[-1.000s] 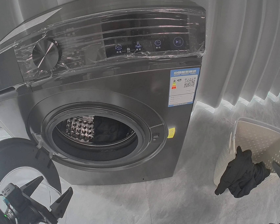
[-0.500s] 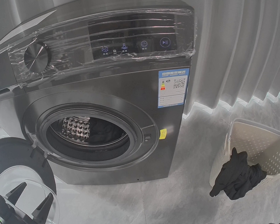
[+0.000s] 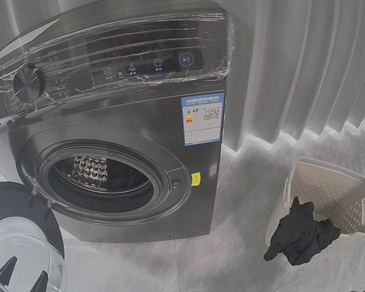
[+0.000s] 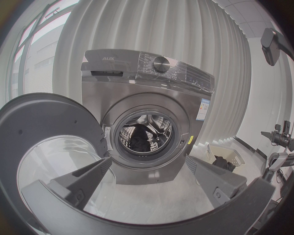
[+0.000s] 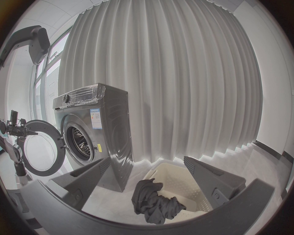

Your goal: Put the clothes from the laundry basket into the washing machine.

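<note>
A grey metal front-loading washing machine [image 3: 115,117] stands on the pale marbled tile floor [image 3: 204,271], with a pleated white curtain [image 3: 302,54] hanging behind it and on the robot's right. Clear plastic film covers the control panel. The machine's round, dark-rimmed door with its glass window [image 3: 8,205] is swung fully open on the robot's left, leaving the drum mouth uncovered. A dark garment [image 4: 139,140] lies inside the perforated steel drum.

A cream perforated plastic laundry basket [image 3: 324,185] sits on the floor near the curtain's hem, well apart from the machine's front right corner. A crumpled black piece of clothing [image 3: 299,235] is draped over the basket's near rim, part inside and part hanging down to the floor.

The left gripper [image 3: 27,272] hangs in front of the open door, its fingers spread wide, holding and touching nothing. The right gripper [image 5: 146,160] is near the basket, also spread wide and empty; the black clothing lies below it, apart from its fingers.
</note>
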### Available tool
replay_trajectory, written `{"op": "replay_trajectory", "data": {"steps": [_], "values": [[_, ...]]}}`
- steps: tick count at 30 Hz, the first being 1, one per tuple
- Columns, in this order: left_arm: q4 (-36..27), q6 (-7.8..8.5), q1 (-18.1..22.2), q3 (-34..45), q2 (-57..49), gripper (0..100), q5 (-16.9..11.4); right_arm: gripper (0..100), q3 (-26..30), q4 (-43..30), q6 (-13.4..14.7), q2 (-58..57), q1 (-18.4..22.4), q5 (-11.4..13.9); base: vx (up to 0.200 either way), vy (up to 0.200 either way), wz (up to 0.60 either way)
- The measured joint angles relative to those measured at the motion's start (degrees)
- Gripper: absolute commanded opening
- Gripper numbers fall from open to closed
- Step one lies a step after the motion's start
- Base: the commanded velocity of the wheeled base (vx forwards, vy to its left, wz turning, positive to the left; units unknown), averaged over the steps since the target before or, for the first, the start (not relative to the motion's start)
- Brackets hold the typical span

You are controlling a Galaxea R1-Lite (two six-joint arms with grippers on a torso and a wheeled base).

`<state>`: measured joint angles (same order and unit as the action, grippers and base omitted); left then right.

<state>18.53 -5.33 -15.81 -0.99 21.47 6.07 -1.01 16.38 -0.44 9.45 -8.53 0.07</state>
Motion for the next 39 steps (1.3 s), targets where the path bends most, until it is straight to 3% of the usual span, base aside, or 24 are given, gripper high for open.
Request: {"op": "replay_trajectory", "data": {"steps": [6, 10, 15, 27, 29, 34, 39], "values": [[-3.71, 0.11, 4.85, 0.0, -6.29, 100, -5.74, 100, 0.0, -0.46, -1.08, -2.82, 1.97, -0.18, 0.0, 0.0, 0.0], [-9.12, 0.29, 7.22, -0.02, -11.08, 100, -8.56, 100, 0.0, -3.72, -1.66, -4.61, 4.95, 1.6, 0.0, 0.0, 0.0], [-12.04, 0.71, 8.35, -0.02, -14.25, 100, -9.79, 100, 0.0, -11.85, -1.56, -6.8, 6.53, 2.72, 0.0, -0.12, 0.0], [-14.26, 0.76, 10.28, -0.02, -16.35, 100, -10.64, 100, 0.0, -16.06, -1.33, -8.59, 7.68, 0.79, 0.0, -0.033, 0.0], [-14.29, 0.87, 11.9, -0.02, -16.87, 100, -12.42, 100, 0.0, -16.07, -1.28, -8.63, 7.69, 0.79, 0.0, 0.0, -0.3], [-14.35, 0.77, 15.15, -0.02, -19.04, 100, -19.86, 100, 0.0, -16.14, -0.46, -8.7, 7.69, 0.68, 0.0, 0.0, -0.6], [-14.46, 1.08, 15.86, -0.02, -20.1, 100, -19.24, 100, 0.0, -16.16, -0.05, -8.7, 7.61, 0.61, 0.0, 0.0, 0.0]]}}
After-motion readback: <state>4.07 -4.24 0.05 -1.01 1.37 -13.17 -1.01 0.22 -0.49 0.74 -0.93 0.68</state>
